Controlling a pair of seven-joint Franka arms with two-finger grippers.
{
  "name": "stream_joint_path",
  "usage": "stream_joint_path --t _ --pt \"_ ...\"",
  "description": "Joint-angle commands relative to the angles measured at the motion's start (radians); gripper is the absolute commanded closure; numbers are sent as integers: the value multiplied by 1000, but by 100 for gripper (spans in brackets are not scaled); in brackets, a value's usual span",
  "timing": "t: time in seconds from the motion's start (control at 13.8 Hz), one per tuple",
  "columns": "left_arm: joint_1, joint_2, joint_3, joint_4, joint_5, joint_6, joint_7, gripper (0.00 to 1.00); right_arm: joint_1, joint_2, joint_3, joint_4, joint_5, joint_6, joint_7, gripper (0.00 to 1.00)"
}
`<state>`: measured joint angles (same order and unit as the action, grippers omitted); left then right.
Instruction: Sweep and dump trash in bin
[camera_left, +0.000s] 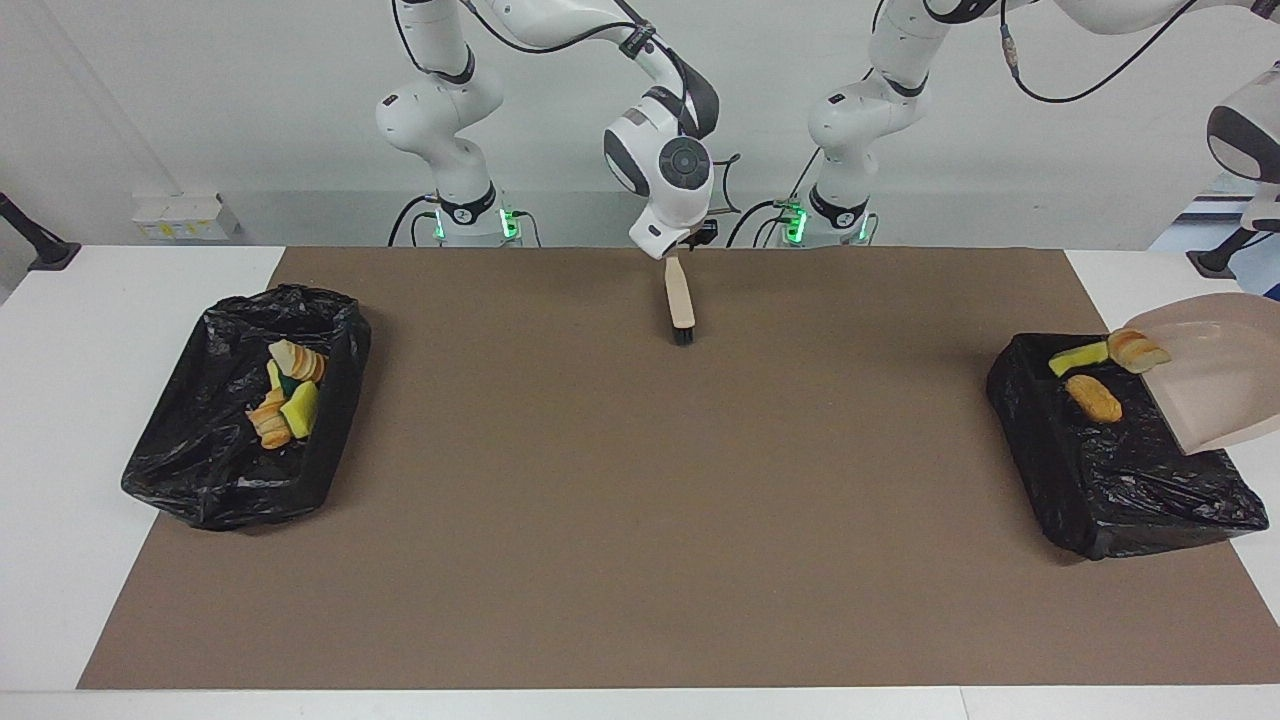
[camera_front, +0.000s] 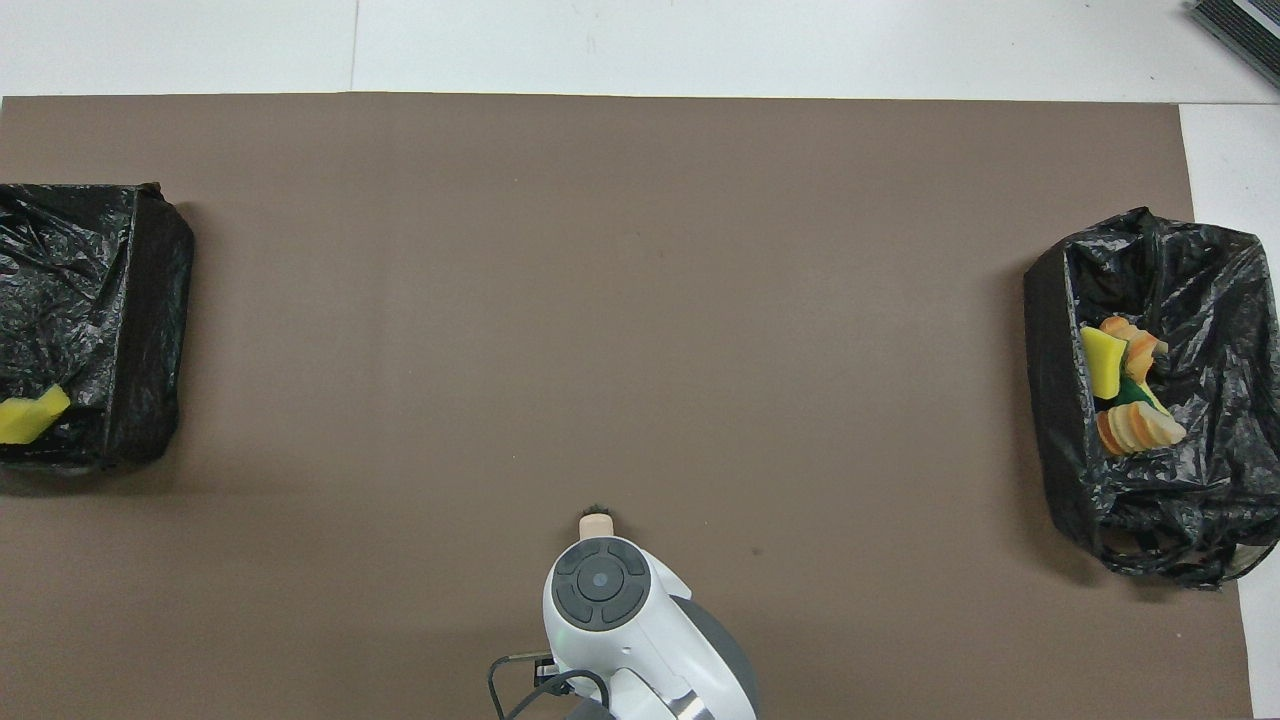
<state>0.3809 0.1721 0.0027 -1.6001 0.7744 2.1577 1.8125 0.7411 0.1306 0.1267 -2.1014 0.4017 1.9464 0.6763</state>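
Currently: dustpan (camera_left: 1215, 375), tilted at frame right over the left-arm-end bin (camera_left: 1120, 470), spilling trash (camera_left: 1095, 375) downslope into it, left jaws out of view; right gripper (camera_left: 678, 252) opens, letting go of brush (camera_left: 681, 300), upper centre.

Right arm bends down from its base, wrist turned straight down over the mat's (camera_left: 640, 480) edge nearest the robots, about midway along it. Right gripper (camera_left: 678, 255) points down, fingers opening to let go of the brush (camera_left: 681, 298) handle. Left arm swings out past the mat's end on its own side; only its elbow and a dark-jointed link show at the frame edge, and its gripper is out of view.
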Motion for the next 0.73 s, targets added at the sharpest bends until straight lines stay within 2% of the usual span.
stream_joint_path --t 0.0,0.15,0.36,0.51,0.58,0.65 --pt "-37 9 5 32 118 -59 -21 100 -93 30 2 63 0 -6 -52 0" --pt "-62 4 5 69 137 -110 -18 100 -181 29 1 104 -56 -24 -150 0" --pt "-118 -23 -1 77 128 -194 -22 100 -352 29 1 230 -127 -136 -257 0" --pt "-183 -33 -4 69 120 -303 -39 100 -454 24 1 274 -178 -181 -369 0" --pt "-230 -51 -7 57 109 -397 -67 100 -512 24 1 297 -181 -194 -410 0" --pt "-278 -66 -6 28 48 -465 -117 100 -564 24 -1 317 -197 -205 -446 0"
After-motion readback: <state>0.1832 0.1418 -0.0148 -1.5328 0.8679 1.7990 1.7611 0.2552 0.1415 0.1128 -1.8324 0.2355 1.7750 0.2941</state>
